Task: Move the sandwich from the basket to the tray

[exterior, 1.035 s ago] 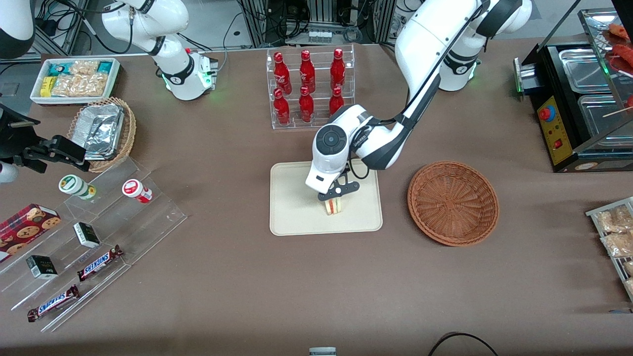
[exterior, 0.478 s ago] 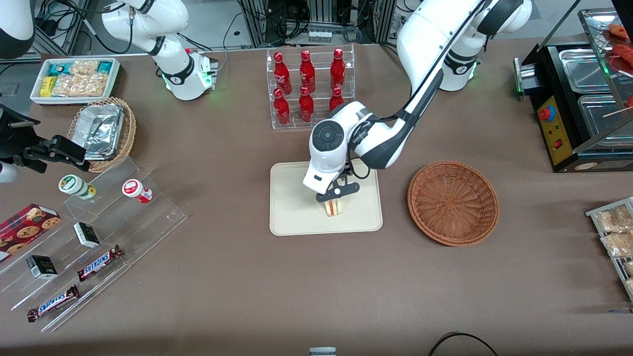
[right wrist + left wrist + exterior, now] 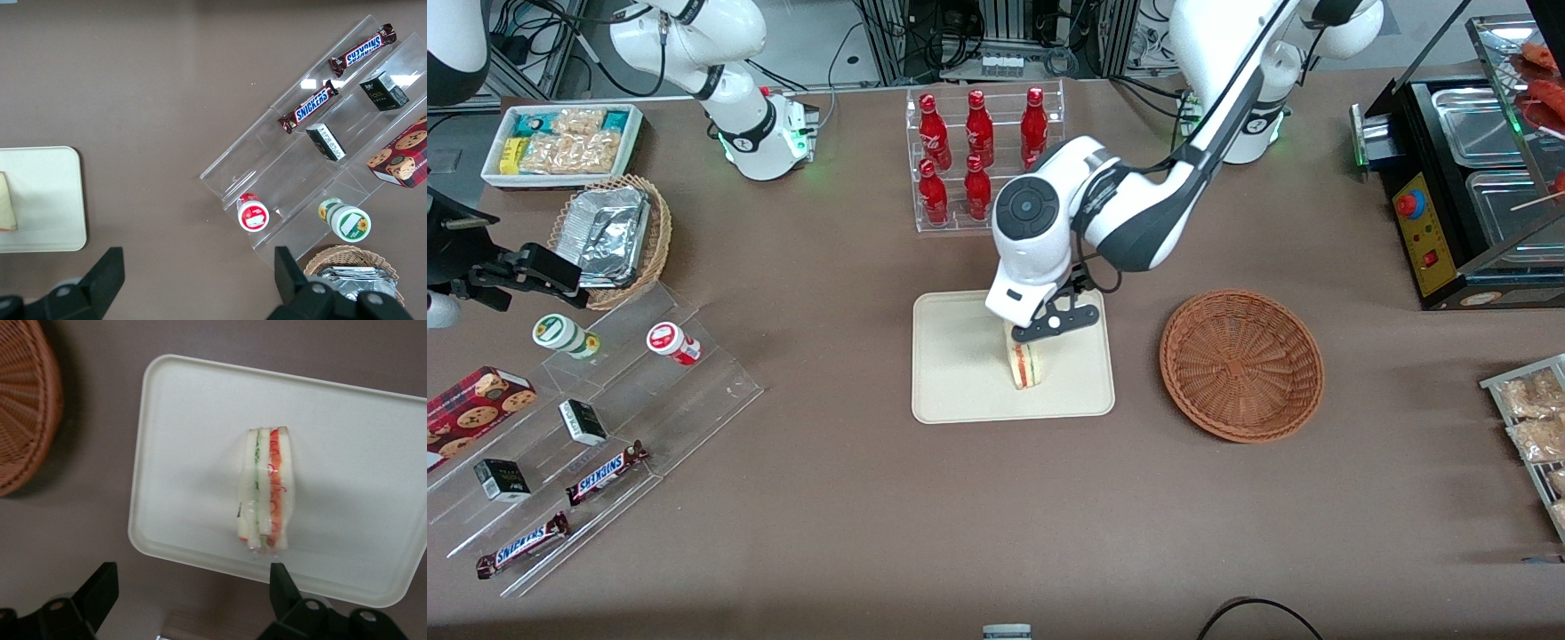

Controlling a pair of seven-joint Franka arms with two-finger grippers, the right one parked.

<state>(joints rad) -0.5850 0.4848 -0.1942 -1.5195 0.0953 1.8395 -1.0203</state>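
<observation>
Pale white bread made up your small triangular sandwich (image 3: 265, 490), red and green filling striping its edge; it stood on the flat cream rectangular tray (image 3: 951, 373). Your left gripper (image 3: 190, 590) hung above that tray, fingers spread, holding nothing. Beside the tray sat the round reddish-brown wicker basket (image 3: 1241, 364).

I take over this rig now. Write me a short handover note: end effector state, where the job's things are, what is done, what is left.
End effector: open, holding nothing, above the sandwich.
Sandwich: standing on its edge on the tray, free of the fingers.
Basket: beside the tray, toward the working arm's end of the table, with nothing in it.
Done: sandwich is out of the basket and on the tray.
Left: probably only to move the arm clear.
</observation>
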